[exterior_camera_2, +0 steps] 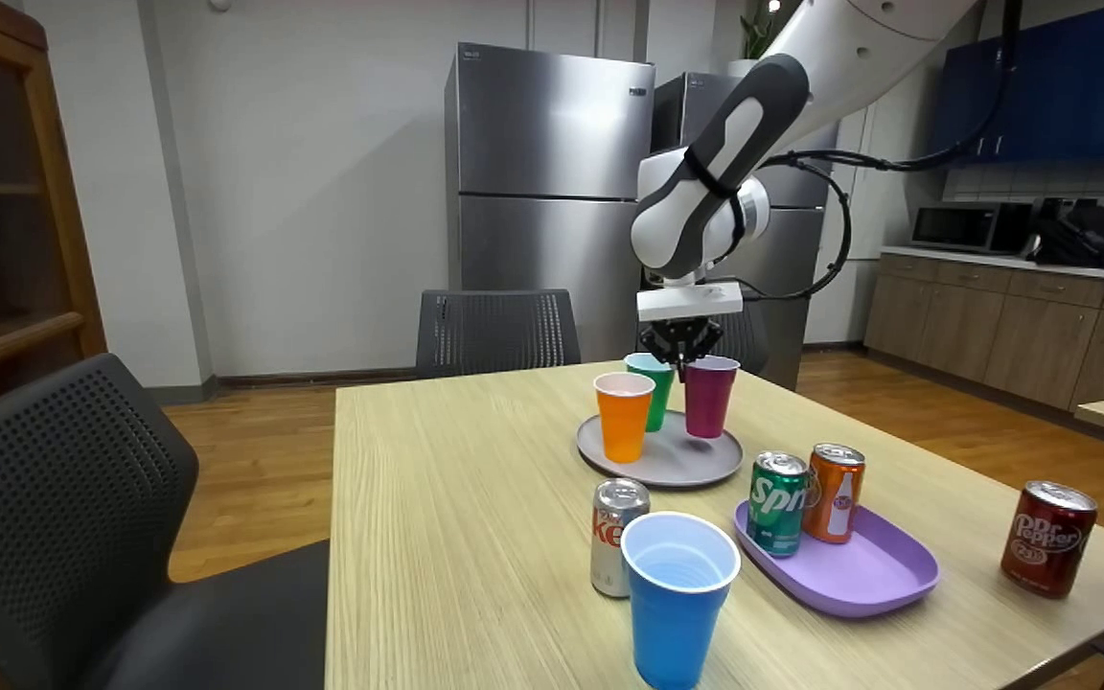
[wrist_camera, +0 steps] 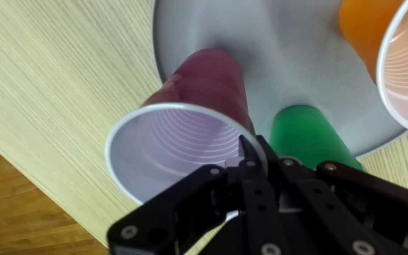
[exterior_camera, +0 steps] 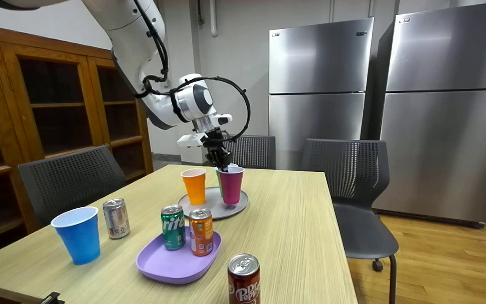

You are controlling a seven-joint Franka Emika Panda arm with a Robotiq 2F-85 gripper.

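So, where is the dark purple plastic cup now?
The purple plastic cup is over the round grey plate, its rim pinched between the black fingers. In both exterior views, it is right of the green plastic cup and the orange plastic cup.

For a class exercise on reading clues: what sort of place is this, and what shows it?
Probably a shared kitchen or break room, perhaps in a workplace: there are two tall fridges, what looks like a microwave, and chairs around a table.

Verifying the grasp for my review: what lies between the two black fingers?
The wall of the white-rimmed purple plastic cup: in the wrist view, one of the fingers is inside it, the other outside.
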